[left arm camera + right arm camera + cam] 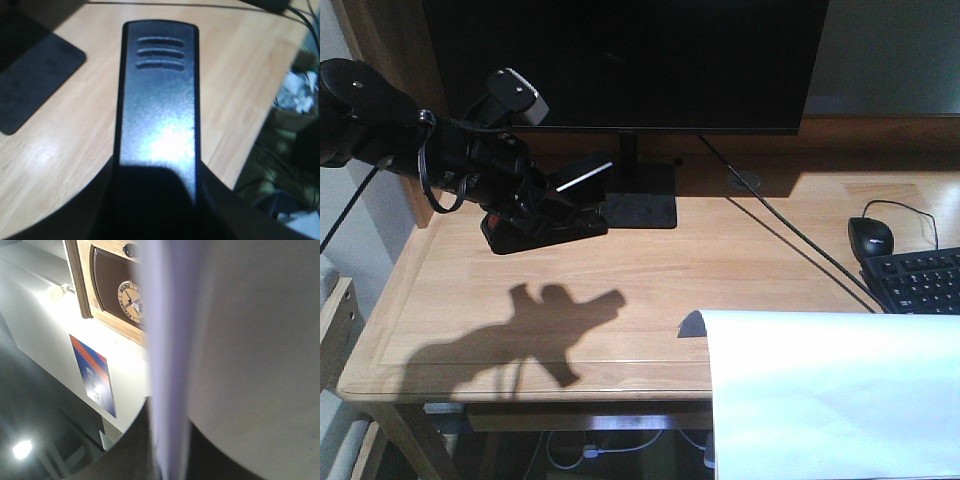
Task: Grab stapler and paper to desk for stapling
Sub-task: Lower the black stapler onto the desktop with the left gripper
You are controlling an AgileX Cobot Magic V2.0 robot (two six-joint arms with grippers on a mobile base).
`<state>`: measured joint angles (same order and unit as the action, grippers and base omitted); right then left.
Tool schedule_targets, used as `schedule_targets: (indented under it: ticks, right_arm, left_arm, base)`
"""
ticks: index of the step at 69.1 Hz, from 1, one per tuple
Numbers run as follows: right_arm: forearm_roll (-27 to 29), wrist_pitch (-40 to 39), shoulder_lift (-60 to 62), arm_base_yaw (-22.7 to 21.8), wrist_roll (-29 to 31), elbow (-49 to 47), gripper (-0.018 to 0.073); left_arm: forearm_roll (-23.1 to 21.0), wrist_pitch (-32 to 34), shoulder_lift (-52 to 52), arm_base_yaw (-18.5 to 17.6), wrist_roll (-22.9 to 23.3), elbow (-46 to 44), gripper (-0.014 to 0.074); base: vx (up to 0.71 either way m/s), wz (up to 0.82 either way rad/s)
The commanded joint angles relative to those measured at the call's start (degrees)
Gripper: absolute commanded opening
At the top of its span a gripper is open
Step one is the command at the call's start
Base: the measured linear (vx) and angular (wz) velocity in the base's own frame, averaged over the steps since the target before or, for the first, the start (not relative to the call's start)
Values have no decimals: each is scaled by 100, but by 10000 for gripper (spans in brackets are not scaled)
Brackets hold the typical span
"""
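Okay, both items are in hand: my left gripper (528,200) is clamped on the stapler (160,100), low at the back left of the desk (620,280) by the monitor stand (645,200). My right gripper (172,440) pinches the paper (820,400), which hangs over the front-right edge. Setting down and stapling remain.

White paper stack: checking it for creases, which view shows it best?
The exterior front-facing view: the white paper stack appears as a broad sheet at lower right. The right wrist view shows only a blurred close-up edge; the left wrist view shows the black stapler instead.
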<state>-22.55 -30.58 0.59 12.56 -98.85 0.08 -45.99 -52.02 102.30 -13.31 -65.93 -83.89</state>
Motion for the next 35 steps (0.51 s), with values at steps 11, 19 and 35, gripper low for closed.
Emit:
schedule_targets:
  ticks: [11,19,35]
  right_arm:
    - [62,-319,-50,6,66,-159,-5]
    - [62,-319,-50,6,66,-159,-5]
    - [62,-319,-50,6,66,-159,-5]
  left_arm:
    - [-692,-157,206,29,-1100,-659,-6]
    - [-816,-198,480,29,-1756,-803,-6]
    - [-1209,-227,1126,61,-2621,-1084,-6]
  base:
    - [0,0]
    - [0,0]
    - [0,0]
